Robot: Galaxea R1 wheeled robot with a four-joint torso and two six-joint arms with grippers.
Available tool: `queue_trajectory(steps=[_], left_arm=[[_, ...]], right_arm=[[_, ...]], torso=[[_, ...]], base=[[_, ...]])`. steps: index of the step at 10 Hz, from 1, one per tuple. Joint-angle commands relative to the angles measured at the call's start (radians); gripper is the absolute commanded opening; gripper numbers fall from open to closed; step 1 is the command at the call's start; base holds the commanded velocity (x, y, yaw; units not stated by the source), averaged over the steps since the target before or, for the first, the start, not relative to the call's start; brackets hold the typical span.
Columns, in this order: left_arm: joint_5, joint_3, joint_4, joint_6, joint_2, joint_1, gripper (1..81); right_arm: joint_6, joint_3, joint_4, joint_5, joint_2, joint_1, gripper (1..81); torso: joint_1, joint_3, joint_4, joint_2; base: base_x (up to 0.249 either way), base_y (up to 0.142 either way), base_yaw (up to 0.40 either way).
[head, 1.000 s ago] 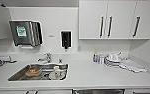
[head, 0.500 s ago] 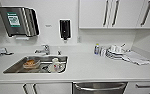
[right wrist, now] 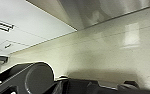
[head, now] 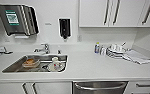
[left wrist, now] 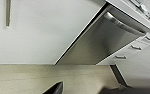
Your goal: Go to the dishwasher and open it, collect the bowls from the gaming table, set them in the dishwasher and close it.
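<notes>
The dishwasher [head: 100, 87] shows at the lower edge of the head view, under the white counter, right of the sink. Its steel front is shut and its bar handle runs across the top. In the left wrist view the same steel door [left wrist: 104, 42] with its handle stands between white cabinet fronts, a short way off above the pale floor. The right wrist view catches a steel panel, the dishwasher front [right wrist: 96, 11], close by over the pale floor. The bowls and the gaming table are out of view.
A steel sink [head: 13, 67] holds dishes, with a tap [head: 44, 48] behind it. Bottles [head: 97, 48], stacked plates [head: 115, 51] and a folded cloth [head: 137, 57] sit on the counter [head: 91, 67] at the right. A towel dispenser [head: 17, 20] and soap dispenser [head: 65, 28] hang on the wall.
The whole head view has shifted and grown: the camera has come closer to the counter and lower, and more of the dishwasher's front has come into view.
</notes>
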Motion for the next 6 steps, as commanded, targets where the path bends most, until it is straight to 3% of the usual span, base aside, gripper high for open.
queue_trajectory(steps=[1, 2, 3, 4, 6], left_arm=[[-0.019, -0.006, 0.086, -0.027, -0.037, -0.068, 81.1], [-0.062, -0.007, 0.1, -0.059, -0.048, -0.085, 81.1], [-0.061, -0.018, 0.12, -0.104, -0.057, -0.136, 81.1], [-0.036, -0.015, 0.169, -0.171, -0.073, -0.18, 81.1], [-0.032, 0.005, 0.316, -0.337, -0.128, -0.259, 81.1]], right_arm=[[0.003, 0.022, 0.008, -0.038, -0.057, 0.073, 81.1], [0.003, 0.014, 0.008, -0.038, -0.052, 0.073, 81.1], [0.003, 0.005, 0.009, -0.038, -0.049, 0.073, 81.1], [0.003, 0.003, 0.009, -0.038, -0.046, 0.073, 81.1], [0.004, 0.003, 0.009, -0.038, -0.038, 0.088, 81.1]], torso=[[0.0, 0.0, 0.0, 0.0], [0.0, 0.0, 0.0, 0.0], [0.0, 0.0, 0.0, 0.0], [0.0, 0.0, 0.0, 0.0], [0.0, 0.0, 0.0, 0.0]], base=[[0.0, 0.0, 0.0], [0.0, 0.0, 0.0], [0.0, 0.0, 0.0], [0.0, 0.0, 0.0], [0.0, 0.0, 0.0]])
